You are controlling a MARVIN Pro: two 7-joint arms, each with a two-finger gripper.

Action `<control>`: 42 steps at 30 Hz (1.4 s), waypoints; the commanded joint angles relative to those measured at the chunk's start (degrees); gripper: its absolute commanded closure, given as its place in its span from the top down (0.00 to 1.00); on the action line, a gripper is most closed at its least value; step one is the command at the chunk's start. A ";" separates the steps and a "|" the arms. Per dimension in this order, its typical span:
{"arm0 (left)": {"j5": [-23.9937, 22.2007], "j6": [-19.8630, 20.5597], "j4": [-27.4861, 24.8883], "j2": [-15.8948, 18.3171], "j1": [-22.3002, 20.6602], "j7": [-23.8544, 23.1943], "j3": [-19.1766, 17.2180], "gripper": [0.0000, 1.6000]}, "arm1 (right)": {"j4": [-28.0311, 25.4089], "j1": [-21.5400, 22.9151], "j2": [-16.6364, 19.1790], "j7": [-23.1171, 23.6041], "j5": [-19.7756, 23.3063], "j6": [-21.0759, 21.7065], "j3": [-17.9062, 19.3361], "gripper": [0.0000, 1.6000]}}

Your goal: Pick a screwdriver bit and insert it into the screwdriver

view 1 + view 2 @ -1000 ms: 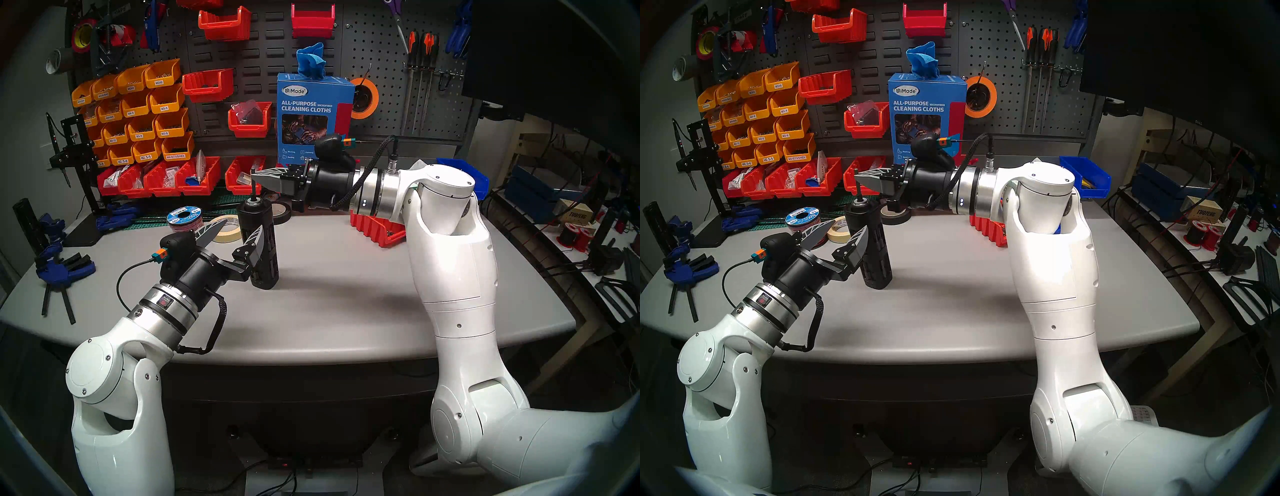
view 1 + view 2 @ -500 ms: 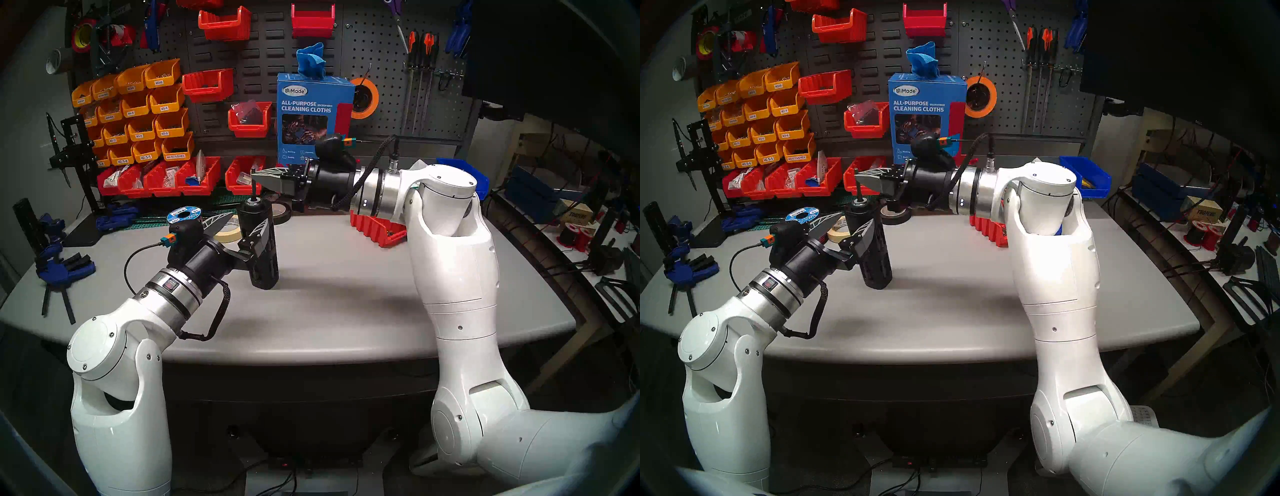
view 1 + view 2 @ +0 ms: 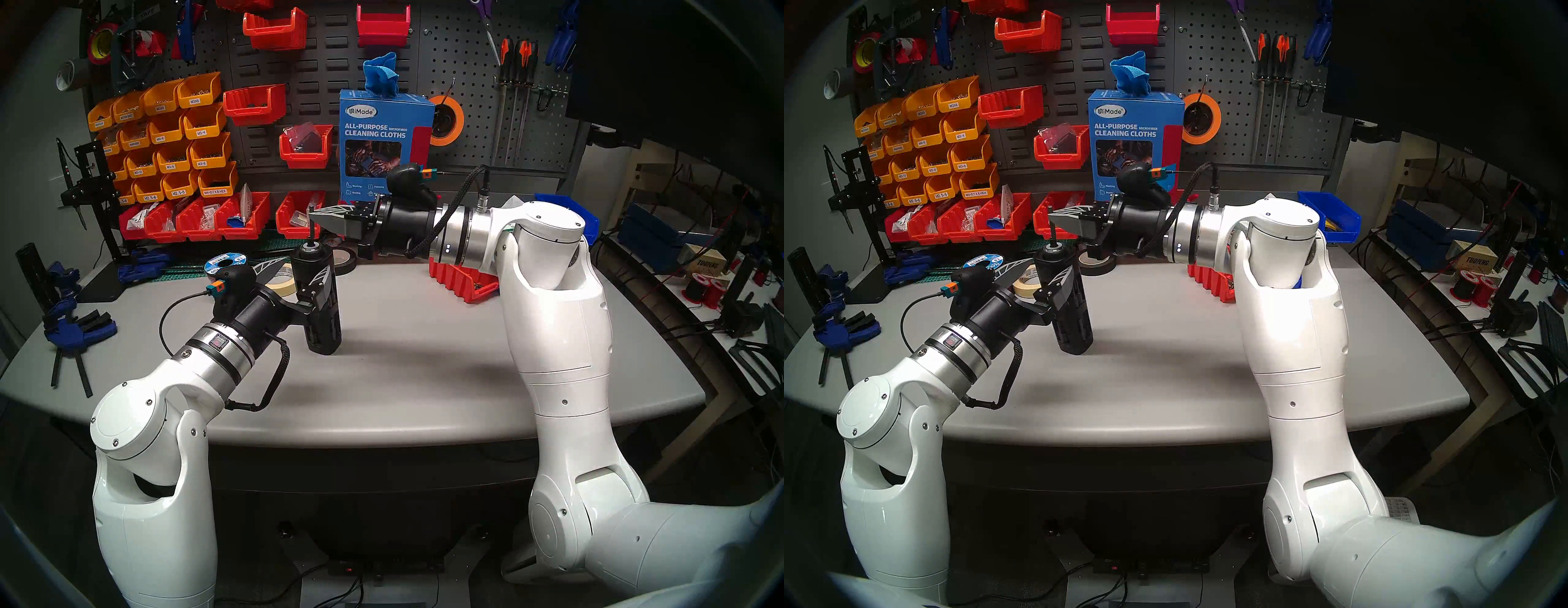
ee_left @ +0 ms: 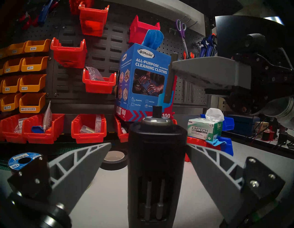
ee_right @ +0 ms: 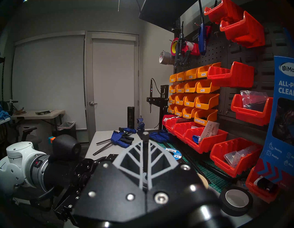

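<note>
Two grippers show in the head views. The left gripper, fingers spread, straddles the screwdriver, a matte-black slotted cylinder standing upright on the grey table; its right finger shows in front of the cylinder, so contact cannot be judged. The right gripper is pressed together on the screwdriver bit, a thin dark rod hanging vertically just above the silver-ringed socket; whether the tip touches the stub there is too small to tell.

From the left wrist, only the left finger stands clearly apart from the screwdriver, with silvery rods visible in its slots. The screwdriver bit hangs tilted, slightly right of the socket, a gap below it.

From the right wrist, the closed gripper hides the bit's lower end and the socket.
</note>
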 commanded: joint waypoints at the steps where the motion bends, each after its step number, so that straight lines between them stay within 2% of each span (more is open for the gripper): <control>1: -0.18 0.65 -2.01 -0.49 -1.47 0.55 0.68 1.00 | -1.07 1.21 -0.02 0.83 0.60 -0.51 0.19 0.00; 5: -0.21 0.95 -2.29 -0.62 -1.11 0.65 0.86 1.00 | -0.97 1.19 -0.03 0.86 0.63 -0.66 0.28 0.00; 8: -0.64 1.18 -2.49 -0.62 -0.79 0.35 0.88 0.69 | -0.87 1.22 -0.05 0.92 0.64 -0.80 0.33 0.00; 9: -0.68 1.24 -2.68 -0.65 -0.62 0.40 0.96 0.64 | -0.82 1.24 -0.08 0.94 0.62 -0.86 0.36 0.00; 10: -0.71 1.29 -2.83 -0.66 -0.50 0.39 1.00 0.49 | -0.79 1.25 -0.09 0.96 0.62 -0.89 0.37 0.00; 15: -0.85 1.97 -2.98 -0.74 -0.44 0.24 1.04 0.28 | -0.58 1.35 -0.14 1.06 0.58 -1.05 0.45 0.00; 19: -0.72 2.09 -3.08 -0.75 -0.32 0.07 1.16 0.25 | -0.48 1.41 -0.19 1.04 0.52 -1.16 0.56 0.00; 23: 0.14 1.96 -3.81 -0.87 0.43 0.40 1.67 0.01 | -0.42 1.37 -0.31 1.02 0.51 -1.26 0.68 0.00; 33: 3.80 -0.02 -4.96 -2.02 3.40 3.02 4.05 0.00 | -0.11 1.59 -0.49 1.24 0.45 -1.80 0.99 0.00; 42: 7.67 -1.84 -4.96 -1.91 5.06 7.53 7.23 0.00 | -0.21 1.51 -0.62 1.47 0.36 -1.93 1.19 0.00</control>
